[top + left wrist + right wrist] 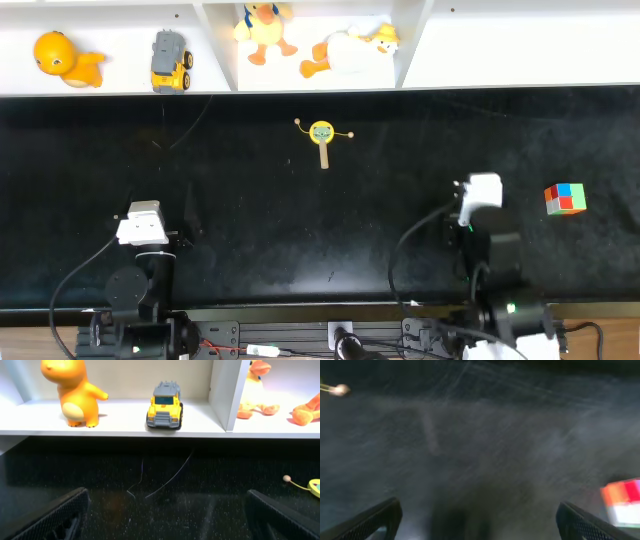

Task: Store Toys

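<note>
Multicoloured square puzzle cube [565, 198] and small hand-drum toy with a round yellow-green face and a wooden handle [322, 135] are the two toys not yet stored. Both lie on the black table [250, 230]. The cube is near the right edge, just beside the right gripper [478, 195]. The drum toy lies mid-table, close to the white compartmented shelf [500, 50].

Already shelved:
- Left compartment: orange plastic animal figure [68, 58] and yellow-and-grey toy truck [171, 60].
- Middle compartment: two plush ducks [265, 30].

Tool state: both grippers hang over bare table with fingers spread wide; neither carries anything. The left gripper [167, 515] faces the left compartment, well apart from both loose toys.

Recommended procedure, next step:
1. Assign the cube to the right arm; it is the nearest object.
2. Centre the fingers on two opposite flat faces. In the right wrist view the cube [622, 502] sits far off to one side, so realign before descending.
3. Close squarely; a corner grip is likely to twist the cube out.
4. Grasp the drum toy by its handle, not by the beaded cords.
</note>
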Controlling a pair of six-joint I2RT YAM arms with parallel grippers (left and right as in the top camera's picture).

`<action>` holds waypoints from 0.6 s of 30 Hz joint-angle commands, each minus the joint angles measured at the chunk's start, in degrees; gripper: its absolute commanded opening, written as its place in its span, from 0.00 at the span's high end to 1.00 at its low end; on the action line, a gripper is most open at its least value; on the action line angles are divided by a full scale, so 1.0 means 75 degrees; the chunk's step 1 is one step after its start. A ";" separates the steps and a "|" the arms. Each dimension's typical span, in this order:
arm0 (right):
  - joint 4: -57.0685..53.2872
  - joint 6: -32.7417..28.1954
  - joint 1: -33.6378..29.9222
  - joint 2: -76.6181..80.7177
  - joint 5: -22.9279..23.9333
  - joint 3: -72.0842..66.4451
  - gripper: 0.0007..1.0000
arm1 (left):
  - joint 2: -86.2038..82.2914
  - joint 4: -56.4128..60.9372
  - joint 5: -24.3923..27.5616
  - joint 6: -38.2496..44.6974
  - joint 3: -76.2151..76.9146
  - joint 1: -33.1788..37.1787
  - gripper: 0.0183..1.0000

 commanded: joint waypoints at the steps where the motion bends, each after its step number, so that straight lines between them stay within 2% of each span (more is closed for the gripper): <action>1: -0.0833 0.2669 0.1279 0.1690 0.0038 0.1492 0.00 | -0.0087 -0.0038 -0.0058 -0.0105 -0.0003 -0.0026 0.00; 8: -0.0504 0.5059 0.2672 0.4269 0.0239 0.2562 0.00 | -0.0087 -0.0038 -0.0058 -0.0105 -0.0003 -0.0026 0.00; 15: 0.0146 0.5703 0.3567 0.6796 0.0487 0.4030 0.01 | -0.0087 -0.0041 -0.0058 -0.0105 -0.0003 -0.0026 0.00; 18: 0.0149 0.5671 0.3838 0.7839 0.0501 0.4884 0.00 | -0.0087 -0.0038 -0.0058 -0.0105 -0.0003 -0.0026 0.00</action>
